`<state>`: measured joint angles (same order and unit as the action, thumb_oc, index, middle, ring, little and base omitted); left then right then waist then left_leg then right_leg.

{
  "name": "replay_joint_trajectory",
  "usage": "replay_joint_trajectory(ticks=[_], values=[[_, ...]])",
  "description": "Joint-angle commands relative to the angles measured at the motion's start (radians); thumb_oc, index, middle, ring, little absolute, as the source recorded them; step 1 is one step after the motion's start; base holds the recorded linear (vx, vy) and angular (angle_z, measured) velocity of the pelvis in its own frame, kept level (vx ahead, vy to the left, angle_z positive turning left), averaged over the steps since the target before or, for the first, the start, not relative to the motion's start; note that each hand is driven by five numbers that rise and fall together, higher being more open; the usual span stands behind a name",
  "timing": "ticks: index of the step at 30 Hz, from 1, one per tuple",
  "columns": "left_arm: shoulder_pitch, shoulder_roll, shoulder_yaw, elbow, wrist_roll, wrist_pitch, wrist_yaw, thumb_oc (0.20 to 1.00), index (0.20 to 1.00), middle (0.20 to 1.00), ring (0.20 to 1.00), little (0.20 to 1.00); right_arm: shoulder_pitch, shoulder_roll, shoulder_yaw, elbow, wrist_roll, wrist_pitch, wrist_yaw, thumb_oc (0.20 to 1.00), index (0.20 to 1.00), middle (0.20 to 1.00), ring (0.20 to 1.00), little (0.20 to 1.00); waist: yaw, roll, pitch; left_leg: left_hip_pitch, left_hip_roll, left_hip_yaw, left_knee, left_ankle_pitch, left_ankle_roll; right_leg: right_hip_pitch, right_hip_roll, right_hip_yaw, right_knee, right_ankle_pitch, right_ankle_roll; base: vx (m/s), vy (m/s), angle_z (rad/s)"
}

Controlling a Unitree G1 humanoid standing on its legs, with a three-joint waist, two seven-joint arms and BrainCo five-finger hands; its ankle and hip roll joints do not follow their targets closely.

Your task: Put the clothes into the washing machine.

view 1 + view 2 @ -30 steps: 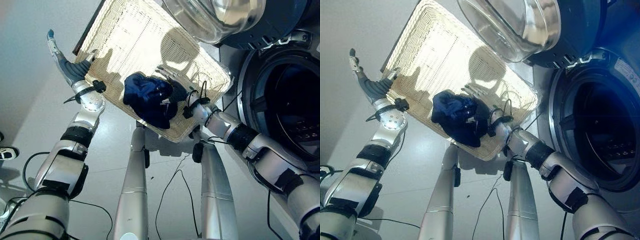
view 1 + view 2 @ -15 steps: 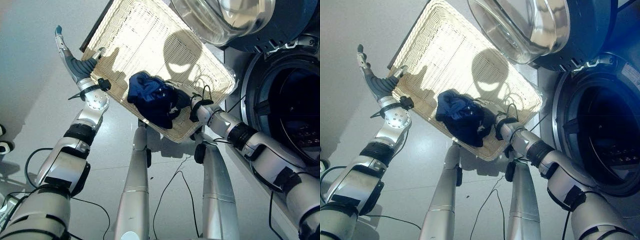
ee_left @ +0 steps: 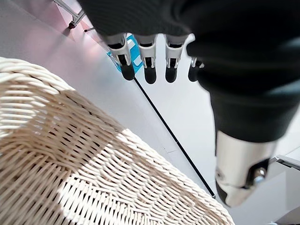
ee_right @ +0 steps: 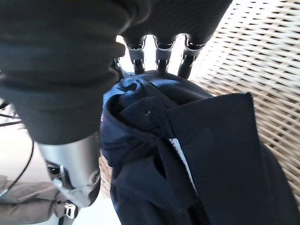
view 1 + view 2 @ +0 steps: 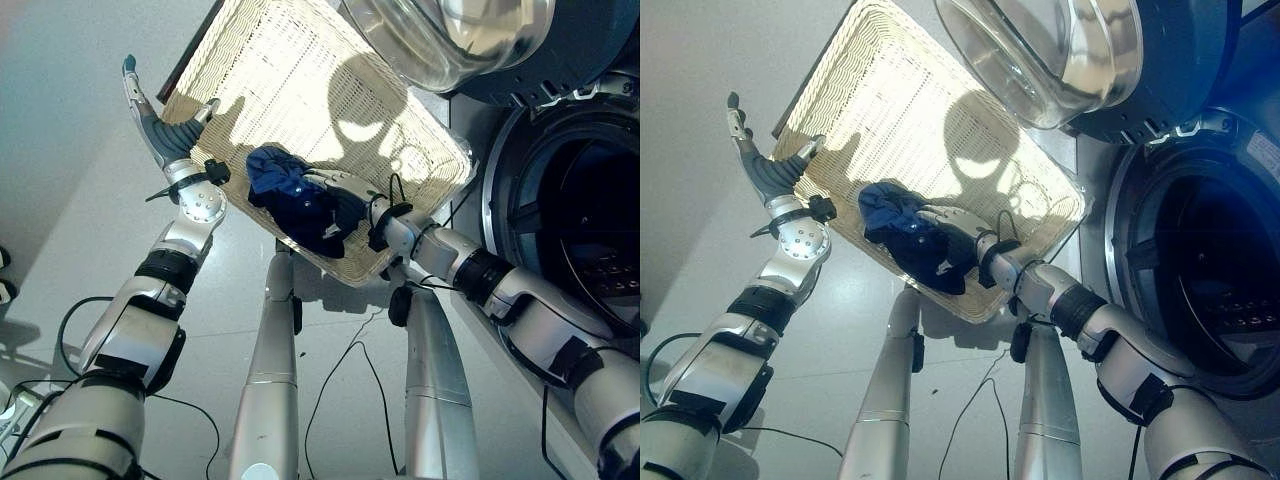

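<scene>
While the right hand point(image 5: 345, 195) is open over the navy garment point(image 5: 295, 195), its long axis is run from 10 to 4 o'clock in the wicker basket point(image 5: 300, 75); the left hand point(image 5: 160, 125) is held open.

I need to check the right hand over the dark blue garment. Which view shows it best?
The right wrist view: the dark blue garment shows close up, bunched against the right hand, its fingers over the top. Both eye views show it small in the wicker basket. The left wrist view shows basket weave.

Pale grey glossy floor point(image 5: 70, 150), bright light from above.
</scene>
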<state>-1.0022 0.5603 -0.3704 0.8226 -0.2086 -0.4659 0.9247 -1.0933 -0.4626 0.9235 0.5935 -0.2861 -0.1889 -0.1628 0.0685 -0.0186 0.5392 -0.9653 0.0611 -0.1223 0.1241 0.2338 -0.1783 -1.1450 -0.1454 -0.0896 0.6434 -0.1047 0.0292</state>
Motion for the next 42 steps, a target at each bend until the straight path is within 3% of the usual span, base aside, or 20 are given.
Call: replay_joint_trajectory(ticks=[1, 8, 17, 18, 19, 20, 33, 39, 40, 41, 42], values=[[-0.032, -0.041, 0.059, -0.013, 0.049, -0.047, 0.035, 1.0, 1.0, 1.0, 1.0, 1.0, -0.008, 0.041, 0.034, -0.064, -0.049, -0.034, -0.052, 1.0, 1.0, 1.0, 1.0, 1.0, -0.026, 0.06, -0.019, -0.053, -0.111, 0.053, 0.136, -0.076, 0.078, 0.091, 0.051, -0.042, -0.355, 0.258, 0.093, 0.0, 0.0, 0.0], [-0.054, -0.064, 0.04, -0.01, 0.045, -0.088, 0.033, 1.0, 1.0, 1.0, 1.0, 1.0, -0.033, 0.089, 0.04, 0.057, -0.125, 0.062, -0.176, 1.0, 1.0, 1.0, 1.0, 1.0, -0.011, 0.086, -0.019, -0.054, -0.117, 0.052, 0.134, -0.08, 0.08, 0.086, 0.043, -0.038, -0.356, 0.259, 0.095, 0.0, 0.009, 0.01], [-0.064, -0.098, 0.03, -0.064, 0.068, -0.138, 0.02, 1.0, 1.0, 1.0, 1.0, 1.0, -0.089, 0.121, 0.035, 0.245, -0.172, 0.095, -0.21, 1.0, 1.0, 1.0, 1.0, 1.0, 0.015, 0.116, -0.019, -0.068, -0.134, 0.048, 0.14, -0.083, 0.089, 0.072, 0.03, -0.046, -0.357, 0.272, 0.101, 0.0, 0.018, 0.03], [-0.072, -0.102, 0.031, -0.096, 0.081, -0.142, 0.013, 1.0, 1.0, 1.0, 1.0, 1.0, -0.104, 0.124, 0.032, 0.293, -0.181, 0.1, -0.197, 0.482, 0.482, 0.482, 0.482, 0.482, 0.023, 0.122, -0.019, -0.078, -0.138, 0.044, 0.136, -0.073, 0.092, 0.064, 0.024, -0.052, -0.365, 0.284, 0.102, 0.0, 0.002, 0.03], [-0.065, -0.104, 0.029, -0.102, 0.081, -0.141, 0.012, 1.0, 1.0, 1.0, 1.0, 1.0, -0.099, 0.125, 0.033, 0.301, -0.181, 0.096, -0.197, 0.448, 0.448, 0.448, 0.448, 0.448, 0.026, 0.123, -0.019, -0.068, -0.138, 0.044, 0.137, -0.082, 0.092, 0.073, 0.025, -0.053, -0.362, 0.277, 0.103, 0.0, 0.007, 0.03], [-0.071, -0.103, 0.028, -0.12, 0.084, -0.142, 0.008, 1.0, 1.0, 1.0, 1.0, 1.0, -0.112, 0.123, 0.033, 0.325, -0.183, 0.095, -0.186, 0.2, 0.2, 0.2, 0.2, 0.2, 0.031, 0.128, -0.019, -0.078, -0.142, 0.041, 0.137, -0.073, 0.093, 0.063, 0.02, -0.057, -0.364, 0.287, 0.103, 0.0, 0.0, 0.0], [-0.023, -0.125, 0.032, -0.206, 0.114, -0.139, -0.001, 1.0, 1.0, 1.0, 1.0, 1.0, -0.102, 0.142, 0.024, 0.355, -0.167, 0.016, -0.138, 0.2, 0.2, 0.2, 0.2, 0.2, 0.057, 0.144, -0.019, -0.071, -0.149, 0.031, 0.142, -0.083, 0.102, 0.06, 0.015, -0.07, -0.343, 0.282, 0.106, 0.0, 0.001, 0.03], [-0.007, -0.129, 0.036, -0.208, 0.118, -0.143, -0.001, 1.0, 1.0, 1.0, 1.0, 1.0, -0.096, 0.153, 0.022, 0.324, -0.138, 0.014, -0.135, 0.2, 0.2, 0.2, 0.2, 0.2, 0.058, 0.145, -0.019, -0.068, -0.147, 0.03, 0.137, -0.08, 0.102, 0.059, 0.015, -0.073, -0.345, 0.285, 0.106, 0.0, 0.0, 0.01], [-0.006, -0.129, 0.037, -0.208, 0.118, -0.143, -0.003, 1.0, 1.0, 1.0, 1.0, 1.0, -0.096, 0.154, 0.022, 0.319, -0.13, 0.018, -0.133, 0.231, 0.231, 0.231, 0.231, 0.231, 0.057, 0.145, -0.019, -0.068, -0.146, 0.031, 0.136, -0.08, 0.102, 0.059, 0.014, -0.073, -0.345, 0.285, 0.106, 0.0, 0.0, 0.0], [-0.002, -0.13, 0.04, -0.204, 0.115, -0.145, -0.005, 1.0, 1.0, 1.0, 1.0, 1.0, -0.089, 0.157, 0.011, 0.304, -0.1, 0.016, -0.131, 1.0, 1.0, 1.0, 1.0, 1.0, 0.055, 0.144, -0.019, -0.069, -0.145, 0.032, 0.138, -0.079, 0.1, 0.057, 0.015, -0.071, -0.343, 0.285, 0.105, 0.0, 0.0, 0.0], [0.0, -0.13, 0.04, -0.204, 0.115, -0.146, -0.005, 1.0, 1.0, 1.0, 1.0, 1.0, -0.087, 0.158, 0.01, 0.302, -0.094, 0.015, -0.131, 1.0, 1.0, 1.0, 1.0, 1.0, 0.054, 0.144, -0.019, -0.068, -0.144, 0.033, 0.138, -0.079, 0.1, 0.057, 0.016, -0.07, -0.342, 0.285, 0.105, 0.0, 0.0, 0.0]])
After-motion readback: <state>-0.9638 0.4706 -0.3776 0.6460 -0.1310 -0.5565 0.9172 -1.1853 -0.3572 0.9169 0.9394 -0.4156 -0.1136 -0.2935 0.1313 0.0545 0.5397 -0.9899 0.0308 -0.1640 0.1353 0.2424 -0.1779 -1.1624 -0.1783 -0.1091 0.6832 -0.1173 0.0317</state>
